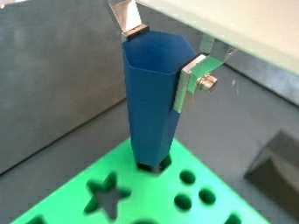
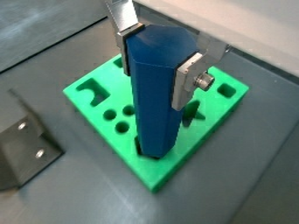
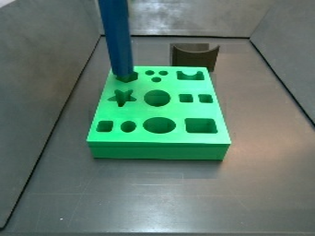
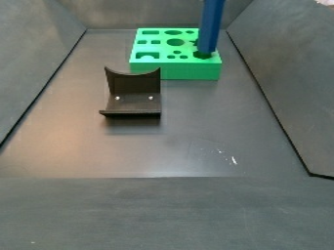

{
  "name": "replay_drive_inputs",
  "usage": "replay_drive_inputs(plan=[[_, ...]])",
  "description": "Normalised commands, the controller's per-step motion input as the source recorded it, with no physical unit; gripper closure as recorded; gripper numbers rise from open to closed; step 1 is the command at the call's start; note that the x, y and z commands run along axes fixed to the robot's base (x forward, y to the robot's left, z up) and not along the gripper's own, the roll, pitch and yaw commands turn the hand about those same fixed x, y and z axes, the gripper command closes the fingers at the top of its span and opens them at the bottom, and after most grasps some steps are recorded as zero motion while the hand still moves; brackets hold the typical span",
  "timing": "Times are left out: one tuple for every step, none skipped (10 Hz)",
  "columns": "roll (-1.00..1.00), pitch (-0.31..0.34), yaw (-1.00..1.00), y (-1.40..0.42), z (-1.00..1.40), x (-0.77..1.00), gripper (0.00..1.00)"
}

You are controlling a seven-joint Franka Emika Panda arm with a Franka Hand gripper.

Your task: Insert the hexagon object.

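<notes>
Gripping blue hexagon object (image 2: pixel 158 87), gripper (image 2: pixel 156 54) above green block (image 3: pixel 160 115), dark floor (image 4: pixel 170 146).

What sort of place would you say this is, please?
Probably a robot test cell: dark walled floor, a green block of shaped holes, a bracket fixture, and a gripper holding a blue rod.

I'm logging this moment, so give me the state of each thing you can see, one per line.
Blue rod: upright, lower end just above a hole at a corner of the green block, held by the hand.
Hand: shut on the blue rod near its top, above the green block.
Green block: flat on the floor, holes empty.
Fixture: on the floor, apart from the block, nothing on it.
</notes>
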Motion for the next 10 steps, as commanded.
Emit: replay_drive_inputs(plan=[[-0.48, -0.066, -0.13, 0.0, -0.13, 0.05, 1.0], [-0.41, 0.0, -0.07, 0.28, -0.16, 0.03, 1.0], [-0.32, -0.006, -0.03, 0.19, -0.19, 0.0, 1.0], [-0.33, -0.097, 0.0, 0.14, -0.25, -0.06, 1.0], [-0.16, -0.107, 0.0, 0.09, -0.29, -0.07, 1.0], [0.0, -0.027, 0.0, 0.13, -0.34, 0.0, 1.0], [0.14, 0.0, 0.0, 0.21, -0.33, 0.0, 1.0], [0.14, 0.0, 0.0, 0.25, -0.28, -0.01, 1.0], [0.03, -0.02, 0.0, 0.09, -0.23, -0.03, 1.0], [0.03, -0.017, 0.0, 0.02, -0.21, 0.0, 1.0]])
